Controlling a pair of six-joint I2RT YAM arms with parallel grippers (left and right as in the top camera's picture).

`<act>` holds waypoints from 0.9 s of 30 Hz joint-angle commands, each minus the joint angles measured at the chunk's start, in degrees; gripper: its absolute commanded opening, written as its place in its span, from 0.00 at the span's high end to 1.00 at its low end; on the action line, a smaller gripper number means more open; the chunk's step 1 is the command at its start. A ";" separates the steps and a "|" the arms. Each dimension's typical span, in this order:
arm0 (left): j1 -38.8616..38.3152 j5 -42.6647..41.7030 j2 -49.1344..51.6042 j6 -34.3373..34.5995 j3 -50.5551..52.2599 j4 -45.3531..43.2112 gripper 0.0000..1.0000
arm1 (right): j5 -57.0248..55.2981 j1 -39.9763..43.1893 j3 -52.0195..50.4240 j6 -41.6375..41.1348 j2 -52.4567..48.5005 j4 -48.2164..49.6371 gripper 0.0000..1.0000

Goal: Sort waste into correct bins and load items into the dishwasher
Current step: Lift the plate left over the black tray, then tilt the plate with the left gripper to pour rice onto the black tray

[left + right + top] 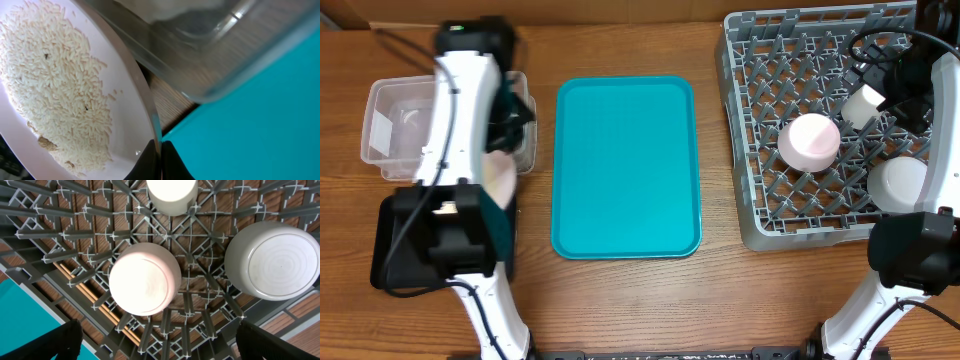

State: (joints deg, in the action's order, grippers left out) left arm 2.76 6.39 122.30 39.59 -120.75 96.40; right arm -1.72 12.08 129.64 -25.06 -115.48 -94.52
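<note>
Your left arm (460, 120) reached forward on your left side, wrist turned inward. Your left gripper (160, 162) was clamped tight on the rim of the plate (131, 117). Your right arm (942, 110) stretched forward on the right, and your right gripper (160, 335) pointed straight down, jaws spread wide and empty.

plate (127, 120) w/ rice (55, 85) | clear tub (195, 50) above | teal tray (260, 130) rt

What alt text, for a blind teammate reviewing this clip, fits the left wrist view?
A pale plate of loose rice grains fills the left, its rim pinched by the shut left gripper. Beyond it: the rounded corner of the clear tub, bare wooden table and the teal tray.
</note>
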 commanded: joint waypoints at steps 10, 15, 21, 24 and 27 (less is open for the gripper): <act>16.31 -16.57 -1.79 -9.99 -1.29 0.39 0.96 | -0.13 0.11 1.66 -0.26 0.87 0.13 0.00; 20.04 -20.61 -1.79 -11.37 -1.29 0.42 0.95 | -0.13 0.11 1.66 -0.26 0.87 0.13 0.00; 21.33 -25.29 -1.77 -13.11 -1.22 0.42 0.96 | -0.13 0.11 1.66 -0.28 0.87 0.13 0.00; 21.33 -28.76 -1.77 -14.36 -1.22 0.13 0.96 | -0.13 0.11 1.66 -0.26 0.87 0.13 0.00; 21.33 -32.57 -1.77 -15.32 -1.22 -0.35 0.96 | -0.13 0.11 1.66 -0.28 0.87 0.13 0.00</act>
State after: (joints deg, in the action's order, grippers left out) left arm 24.10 -20.38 122.28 26.68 -120.75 96.23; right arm -1.72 12.08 129.64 -25.08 -115.48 -94.52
